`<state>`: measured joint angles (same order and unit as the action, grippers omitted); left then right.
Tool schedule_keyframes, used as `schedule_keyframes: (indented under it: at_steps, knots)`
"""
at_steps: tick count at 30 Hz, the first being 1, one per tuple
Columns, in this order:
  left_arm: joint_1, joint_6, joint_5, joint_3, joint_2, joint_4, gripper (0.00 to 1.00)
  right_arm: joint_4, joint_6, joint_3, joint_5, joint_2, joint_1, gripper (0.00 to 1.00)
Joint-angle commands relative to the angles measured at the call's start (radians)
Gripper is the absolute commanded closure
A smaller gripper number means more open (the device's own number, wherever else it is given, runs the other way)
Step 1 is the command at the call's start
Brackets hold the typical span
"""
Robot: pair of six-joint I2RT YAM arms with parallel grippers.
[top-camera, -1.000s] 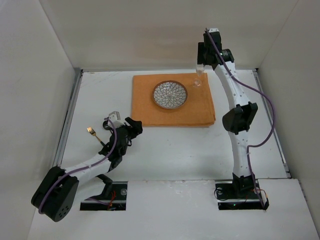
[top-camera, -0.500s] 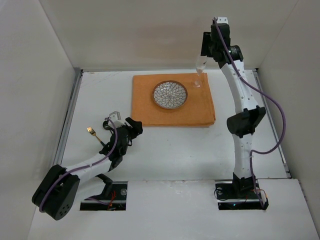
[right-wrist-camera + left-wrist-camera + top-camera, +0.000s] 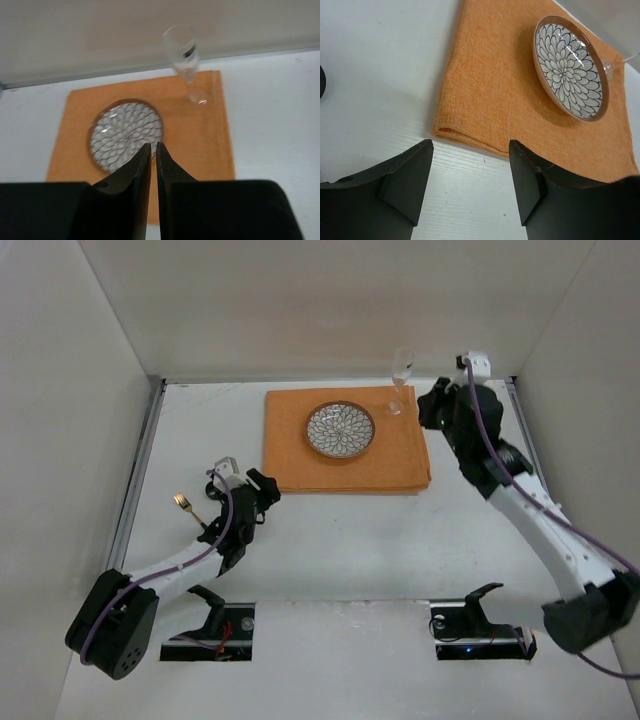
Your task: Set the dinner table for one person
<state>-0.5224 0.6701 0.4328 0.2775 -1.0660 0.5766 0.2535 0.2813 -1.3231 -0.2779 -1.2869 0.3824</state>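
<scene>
Fork (image 3: 186, 505) visibility is partial: the gold head shows, but the handle runs beneath the left arm. The clear stemmed glass (image 3: 401, 375) is faint against the white wall and stands upright on the far right corner of the woven orange cloth (image 3: 345, 465). A round petal-patterned plate (image 3: 340, 429) sits on the cloth. The dinner table (image 3: 340, 540), matte white, lies beneath everything. The left gripper (image 3: 470, 147) stands parted and empty. The right gripper (image 3: 153, 146) is closed on nothing.
</scene>
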Motion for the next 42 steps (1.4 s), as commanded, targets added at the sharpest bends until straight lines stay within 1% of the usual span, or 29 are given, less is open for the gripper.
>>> schedule_keyframes:
  at_steps: [1, 3, 4, 6, 7, 10, 13, 16, 18, 20, 22, 26, 34, 38, 39, 40, 42]
  knots:
    - [-0.021, -0.032, 0.084, 0.071, -0.029, -0.055, 0.41, -0.321, 0.102, 0.269, 0.036, 0.156, 0.055, 0.83]
    - [-0.029, -0.041, 0.121, 0.098, -0.038, -0.104, 0.42, -0.358, 0.136, 0.396, 0.037, 0.222, 0.077, 0.82]
    - [-0.032, -0.041, 0.133, 0.120, -0.028, -0.157, 0.43, -0.371, 0.142, 0.447, 0.039, 0.244, 0.089, 0.81]
    - [-0.028, -0.023, 0.123, 0.150, -0.006, -0.242, 0.45, -0.401, 0.154, 0.542, 0.028, 0.277, 0.121, 0.80]
    - [-0.015, -0.015, 0.104, 0.175, 0.021, -0.318, 0.47, -0.422, 0.160, 0.588, 0.013, 0.290, 0.138, 0.79]
    - [0.023, 0.008, 0.086, 0.206, 0.108, -0.498, 0.50, -0.496, 0.168, 0.712, -0.023, 0.323, 0.198, 0.77]
    - [0.074, 0.008, 0.107, 0.197, 0.188, -0.625, 0.50, -0.543, 0.179, 0.775, -0.023, 0.353, 0.212, 0.77]
    - [0.132, 0.031, 0.086, 0.200, 0.178, -0.737, 0.51, -0.585, 0.202, 0.806, -0.006, 0.383, 0.223, 0.76]
    - [0.150, 0.036, 0.066, 0.192, 0.147, -0.742, 0.53, -0.602, 0.208, 0.818, 0.009, 0.388, 0.239, 0.74]
    - [0.166, 0.036, 0.023, 0.196, 0.077, -0.733, 0.56, -0.622, 0.211, 0.828, 0.009, 0.380, 0.255, 0.72]
    - [0.176, 0.033, 0.012, 0.207, 0.014, -0.725, 0.58, -0.622, 0.214, 0.826, 0.016, 0.356, 0.258, 0.71]
    - [0.212, 0.031, 0.009, 0.213, -0.054, -0.669, 0.59, -0.626, 0.220, 0.820, 0.043, 0.322, 0.275, 0.70]
    - [0.267, 0.023, -0.020, 0.223, -0.190, -0.566, 0.68, -0.631, 0.222, 0.822, 0.049, 0.317, 0.281, 0.70]
    - [0.290, 0.029, -0.055, 0.227, -0.236, -0.546, 0.74, -0.631, 0.222, 0.825, 0.049, 0.314, 0.281, 0.69]
    - [0.293, 0.032, -0.060, 0.224, -0.239, -0.543, 0.76, -0.631, 0.222, 0.826, 0.049, 0.316, 0.281, 0.69]
    - [0.301, 0.034, -0.069, 0.218, -0.239, -0.541, 0.83, -0.631, 0.222, 0.826, 0.045, 0.319, 0.281, 0.69]
    - [0.308, 0.042, -0.074, 0.212, -0.233, -0.552, 0.93, -0.629, 0.222, 0.831, 0.039, 0.330, 0.273, 0.69]
